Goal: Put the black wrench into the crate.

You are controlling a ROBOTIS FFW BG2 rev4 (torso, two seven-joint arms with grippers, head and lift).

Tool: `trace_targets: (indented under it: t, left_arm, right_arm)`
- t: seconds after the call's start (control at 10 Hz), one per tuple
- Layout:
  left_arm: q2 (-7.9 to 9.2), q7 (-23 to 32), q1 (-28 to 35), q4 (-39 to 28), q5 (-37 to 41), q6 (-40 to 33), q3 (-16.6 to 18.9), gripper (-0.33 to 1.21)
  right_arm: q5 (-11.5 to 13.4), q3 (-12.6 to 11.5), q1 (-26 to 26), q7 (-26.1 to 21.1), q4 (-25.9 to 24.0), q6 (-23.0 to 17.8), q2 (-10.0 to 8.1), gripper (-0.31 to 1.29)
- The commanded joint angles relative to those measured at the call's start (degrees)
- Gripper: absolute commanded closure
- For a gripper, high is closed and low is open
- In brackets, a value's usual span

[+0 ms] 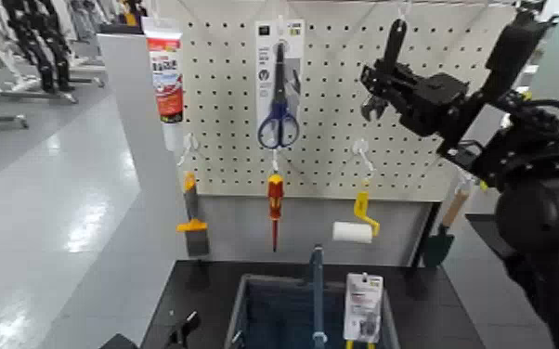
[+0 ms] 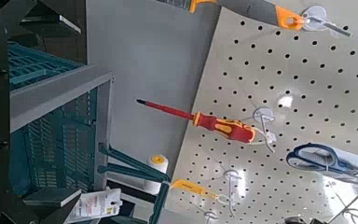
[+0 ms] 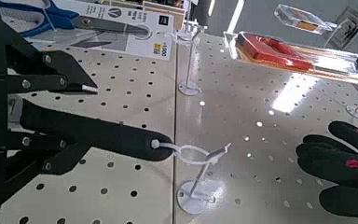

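Black wrench (image 1: 396,42) — slim, hung upright at the pegboard's (image 1: 330,102) upper right, handle end on a white hook (image 3: 194,168). Right gripper (image 3: 79,129) — at the wrench; cannot tell whether it pinches it. Left gripper (image 2: 67,110) — spread, empty, low at near left. Crate (image 1: 240,314) — below, near the centre.

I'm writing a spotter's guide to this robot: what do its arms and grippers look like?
The right arm is black, with a bulky rounded section and looping dark cables. The right gripper is matte black, with angular linkages and small round screws.
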Motion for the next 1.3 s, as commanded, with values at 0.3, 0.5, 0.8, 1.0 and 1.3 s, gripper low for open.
trace_targets:
  t: [0.3,0.5,0.8,1.0,1.3]
  left_arm:
    - [0.0,0.0,-0.1,-0.1,0.0,0.1,-0.1,0.1]
    - [0.0,0.0,0.0,-0.1,0.0,0.2,-0.1,0.1]
    - [0.0,0.0,0.0,-0.2,0.0,0.3,-0.1,0.1]
    - [0.0,0.0,0.0,-0.2,0.0,0.3,-0.1,0.1]
    - [0.0,0.0,0.0,-0.2,-0.2,0.4,-0.1,0.1]
  right_arm:
    - [0.7,-0.3,-0.1,0.0,-1.0,0.2,-0.24,1.1]
    - [1.2,-0.4,-0.1,0.0,-1.6,0.2,-0.33,1.1]
    - [3.6,-1.0,0.4,-0.5,-7.9,0.7,-0.59,1.1]
    - [4.1,-1.2,1.6,-2.1,-14.4,2.1,-0.68,1.1]
    - [1.8,-1.4,6.3,-4.7,-18.4,4.4,1.08,1.1]
